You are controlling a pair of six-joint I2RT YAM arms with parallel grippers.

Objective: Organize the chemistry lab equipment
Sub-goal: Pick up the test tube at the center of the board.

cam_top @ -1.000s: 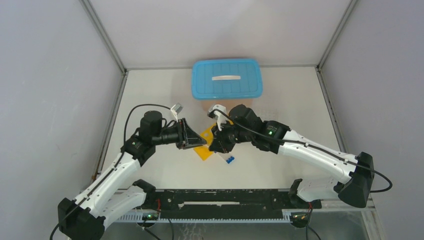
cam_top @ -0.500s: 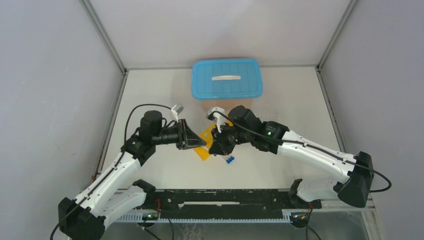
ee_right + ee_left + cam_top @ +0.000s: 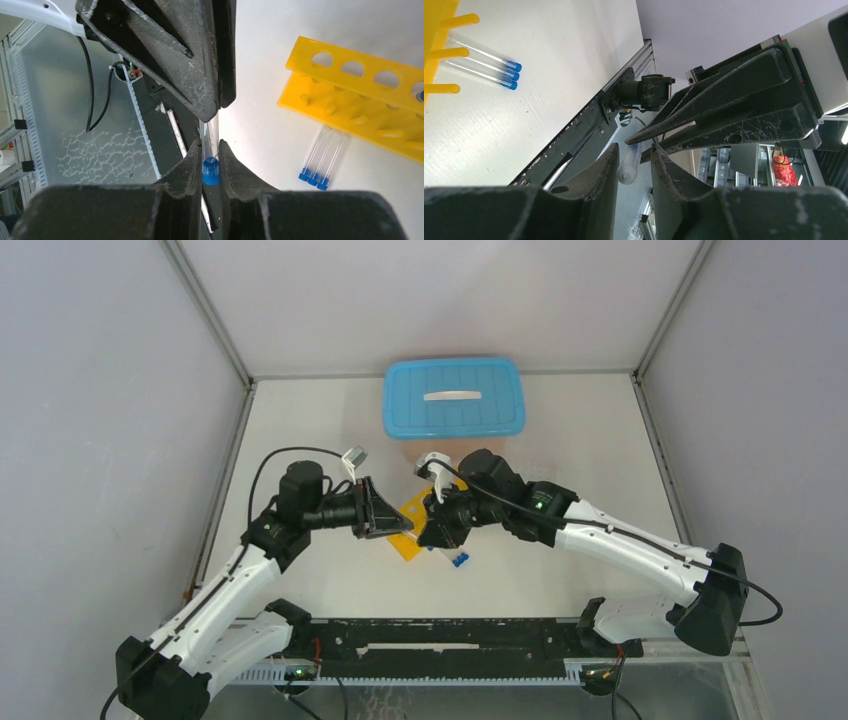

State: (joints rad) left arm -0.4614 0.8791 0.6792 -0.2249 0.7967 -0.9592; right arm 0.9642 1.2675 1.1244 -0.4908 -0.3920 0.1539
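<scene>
The yellow rack (image 3: 408,542) with round holes stands at mid-table, partly hidden under both grippers; it also shows in the right wrist view (image 3: 360,90) and at the edge of the left wrist view (image 3: 434,30). My right gripper (image 3: 210,145) is shut on a clear blue-capped tube (image 3: 210,170) near its cap. My left gripper (image 3: 633,147) is open around that tube's rounded end (image 3: 629,167), which touches one finger. The two grippers meet tip to tip (image 3: 415,530). Three more tubes (image 3: 322,157) lie side by side on the table beside the rack. The clear tray and the wire ring are out of view.
A box with a blue lid (image 3: 453,397) stands at the back of the table, just beyond the grippers. A black rail (image 3: 440,635) runs along the near edge. Grey walls close in the left, right and back sides.
</scene>
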